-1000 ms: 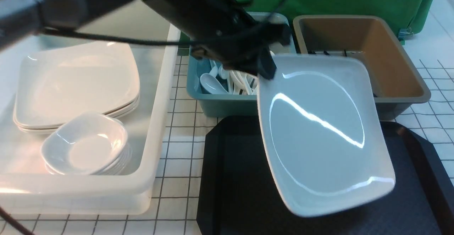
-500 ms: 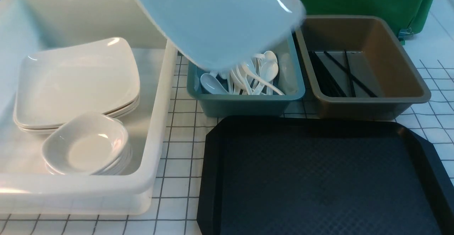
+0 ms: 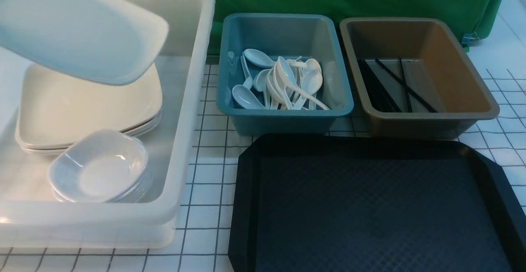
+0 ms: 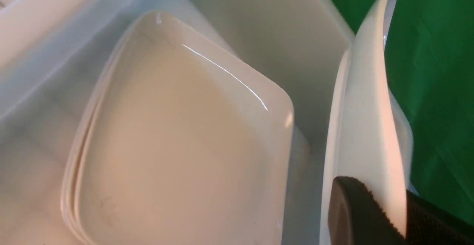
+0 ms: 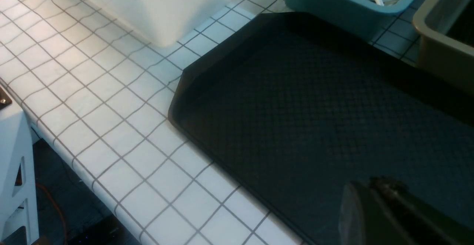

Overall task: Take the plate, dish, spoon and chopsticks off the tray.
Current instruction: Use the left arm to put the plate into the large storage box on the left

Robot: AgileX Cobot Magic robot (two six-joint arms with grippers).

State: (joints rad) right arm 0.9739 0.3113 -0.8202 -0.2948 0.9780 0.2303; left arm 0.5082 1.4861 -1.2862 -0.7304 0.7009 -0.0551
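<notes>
Well, plate (image 3: 78, 29): up in the air and tipped, off to the left of the tray (image 3: 370, 206) and higher than it. It hangs over a pile of big plates (image 3: 82, 116) that look just like it. It does not touch the pile.
Left gripper (image 4: 403, 219): its black fingers (image 4: 355, 215) pinch the edge of the plate, one on each side. The hold looks tight.
Right gripper (image 5: 374, 208): hangs over the tray with its fingers pressed together. There is nothing in them.
Tray: black and bumpy. Nothing lies on the part I can see.
White tub (image 3: 185, 99): sits just left of the tray. The pile of big plates is inside it.
Dish (image 3: 98, 169): on top of a little pile of the same dishes in the white tub, left of the tray.
Spoon (image 3: 259, 58): in the teal tub (image 3: 283, 120), just behind the left half of the tray, with many more white spoons. I cannot tell which one came from the tray.
Chopsticks (image 3: 394, 85): thin black sticks lying in the brown tub (image 3: 464, 111), just behind the right half of the tray.
Done, I think: the dish, the spoon and the chopsticks are off the tray and sorted. The plate is off the tray too.
Left to do, I think: only the last bit. The plate has to go down flat on the pile of big plates, and then the fingers let go.
How far: very nearly the end.
</notes>
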